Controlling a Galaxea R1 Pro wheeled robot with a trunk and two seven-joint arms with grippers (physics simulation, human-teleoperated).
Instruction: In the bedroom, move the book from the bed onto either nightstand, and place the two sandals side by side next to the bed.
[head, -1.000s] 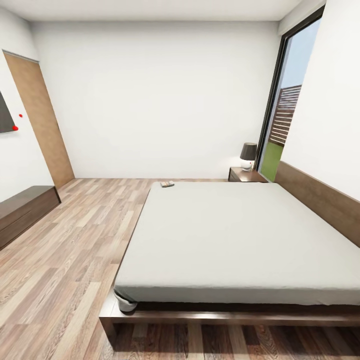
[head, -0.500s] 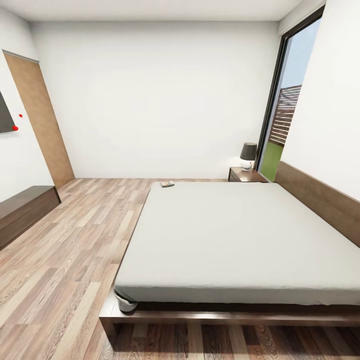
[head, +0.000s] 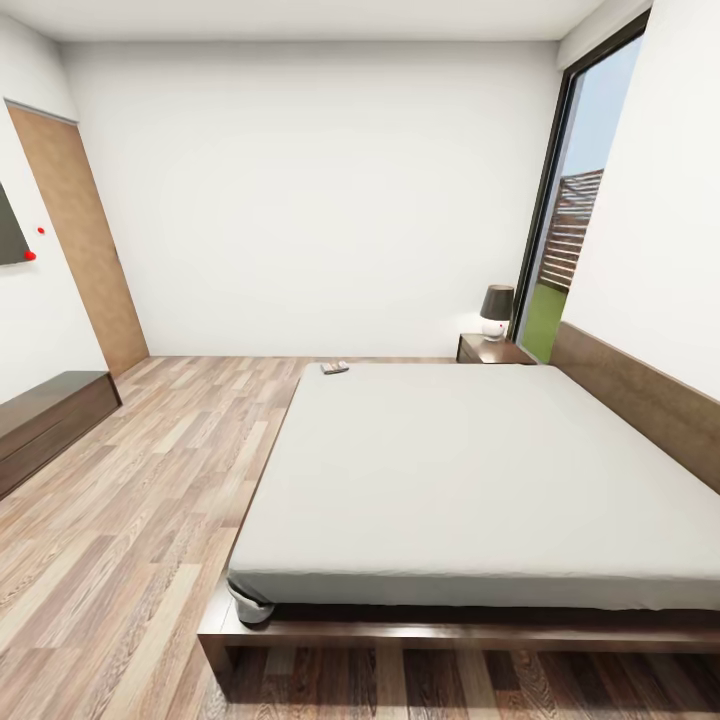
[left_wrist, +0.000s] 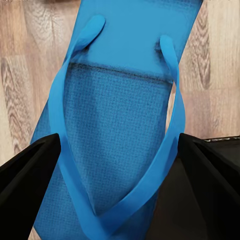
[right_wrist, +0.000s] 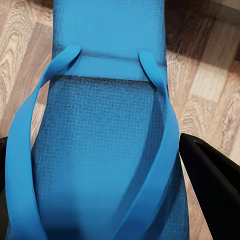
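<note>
From the head view we recorded the bed (head: 470, 470), a low platform with a dark brown wood base, a matching headboard along the right wall and a plain light-grey mattress, standing on the light wood-plank floor (head: 130, 500). The book (head: 335, 368) lay flat on the mattress at its far left corner, small and thin; at that range its cover was too small for us to read. One nightstand (head: 492, 349), dark brown and square, stood just beyond the bed's far end beside the tall black-framed window (head: 570, 230), carrying a small lamp (head: 496, 310) with a dark shade. A brown wooden door (head: 85, 240) was set in the left wall, and a low dark cabinet (head: 45, 420) ran along that wall nearer to us. In the left wrist view we noted the left gripper (left_wrist: 120, 165) with its black fingers (left_wrist: 30, 170) spread to either side of a bright blue sandal (left_wrist: 117, 140), one finger at each edge of the sole; the sandal showed a textured footbed and a Y-shaped strap, with floor planks behind it. In the right wrist view the right gripper (right_wrist: 100, 175) likewise had a black finger (right_wrist: 215, 180) against the edge of the second sandal (right_wrist: 105, 145), the same blue, strap side toward the camera. We judged each sandal to be pinched between its gripper's fingers.
</note>
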